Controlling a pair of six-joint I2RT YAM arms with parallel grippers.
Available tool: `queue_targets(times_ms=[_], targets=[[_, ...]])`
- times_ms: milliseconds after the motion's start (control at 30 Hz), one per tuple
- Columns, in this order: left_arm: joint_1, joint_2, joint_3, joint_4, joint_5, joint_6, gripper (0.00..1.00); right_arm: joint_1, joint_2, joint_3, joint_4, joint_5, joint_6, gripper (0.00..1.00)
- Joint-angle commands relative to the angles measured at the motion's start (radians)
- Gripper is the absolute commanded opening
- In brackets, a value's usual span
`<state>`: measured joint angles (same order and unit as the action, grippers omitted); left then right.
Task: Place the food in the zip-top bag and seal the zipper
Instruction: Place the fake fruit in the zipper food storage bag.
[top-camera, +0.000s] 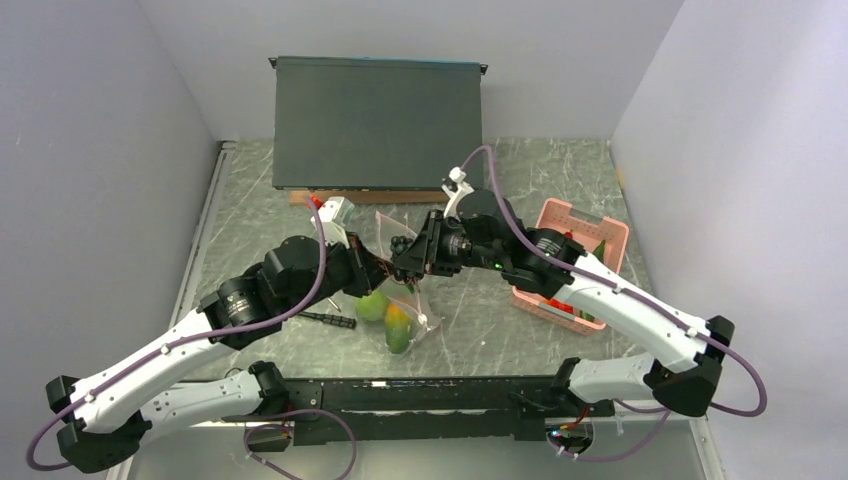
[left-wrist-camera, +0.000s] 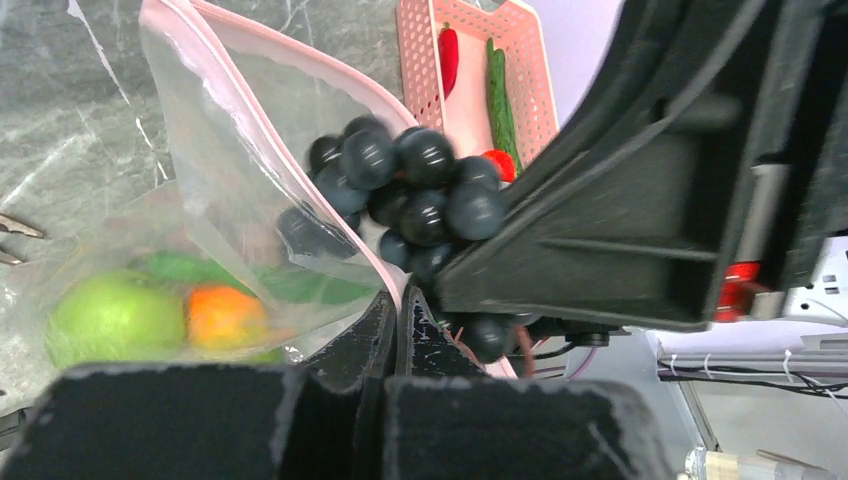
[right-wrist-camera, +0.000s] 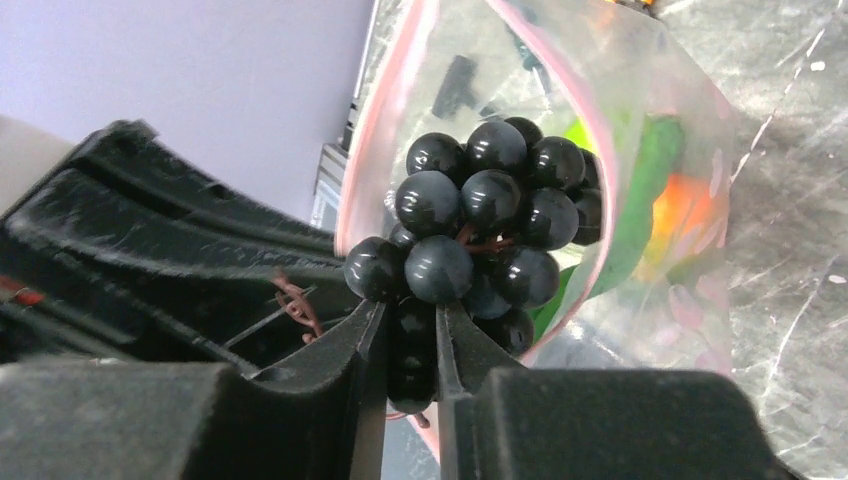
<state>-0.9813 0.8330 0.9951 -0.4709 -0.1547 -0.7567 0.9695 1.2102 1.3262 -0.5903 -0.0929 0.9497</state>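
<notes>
Two pairs of jaws meet at the zip-top bag (left-wrist-camera: 230, 150) mouth above the worktop (top-camera: 540, 170).
The left jaws are closed on the bag's pink zipper (right-wrist-camera: 350, 180) strip, holding the mouth up; the right jaws grip a bunch of dark grapes (right-wrist-camera: 490, 220) by its lowest grapes, right at that opening. We see a lime-green fruit (left-wrist-camera: 115, 315) and an orange-yellow piece (left-wrist-camera: 225, 315) already inside. A red chili (left-wrist-camera: 448, 55) and cucumber (left-wrist-camera: 500, 95) lie in the pink basket (left-wrist-camera: 410, 60).
</notes>
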Motion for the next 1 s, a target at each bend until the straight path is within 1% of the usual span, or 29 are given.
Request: queue_targets(times_ms=[0, 67, 167, 200, 300, 433, 633, 700, 767, 867, 967], targets=[[0.000, -0.017, 0.005, 0.096, 0.029, -0.018, 0.00, 0.033, 0.039, 0.042, 0.009, 0.055, 0.019, 0.28], [0.000, -0.018, 0.005, 0.103, 0.037, -0.019, 0.00, 0.043, 0.053, 0.062, 0.006, 0.056, -0.009, 0.39], [0.000, -0.017, 0.006, 0.100, 0.038, -0.021, 0.00, 0.051, 0.063, 0.108, -0.032, 0.081, -0.060, 0.52], [0.000, -0.017, 0.007, 0.097, 0.037, -0.022, 0.00, 0.053, 0.062, 0.122, -0.047, 0.091, -0.076, 0.55], [0.000, -0.018, 0.003, 0.092, 0.030, -0.024, 0.00, 0.052, 0.057, 0.147, -0.071, 0.131, -0.132, 0.62], [0.000, -0.020, 0.002, 0.091, 0.026, -0.024, 0.00, 0.053, 0.051, 0.182, -0.101, 0.161, -0.174, 0.64], [0.000, -0.011, 0.011, 0.069, 0.009, -0.022, 0.00, 0.049, 0.049, 0.266, -0.130, 0.190, -0.253, 0.70], [0.000, -0.013, 0.011, 0.055, 0.000, -0.029, 0.00, 0.045, 0.041, 0.295, -0.157, 0.232, -0.269, 0.70], [0.000, -0.023, 0.003, 0.055, -0.003, -0.031, 0.00, 0.026, 0.028, 0.319, -0.201, 0.308, -0.288, 0.71], [0.000, -0.039, -0.002, 0.051, -0.008, -0.029, 0.00, -0.059, -0.024, 0.287, -0.246, 0.409, -0.301, 0.71], [-0.001, -0.045, -0.002, 0.048, -0.009, -0.025, 0.00, -0.234, -0.117, 0.166, -0.240, 0.446, -0.289, 0.73]])
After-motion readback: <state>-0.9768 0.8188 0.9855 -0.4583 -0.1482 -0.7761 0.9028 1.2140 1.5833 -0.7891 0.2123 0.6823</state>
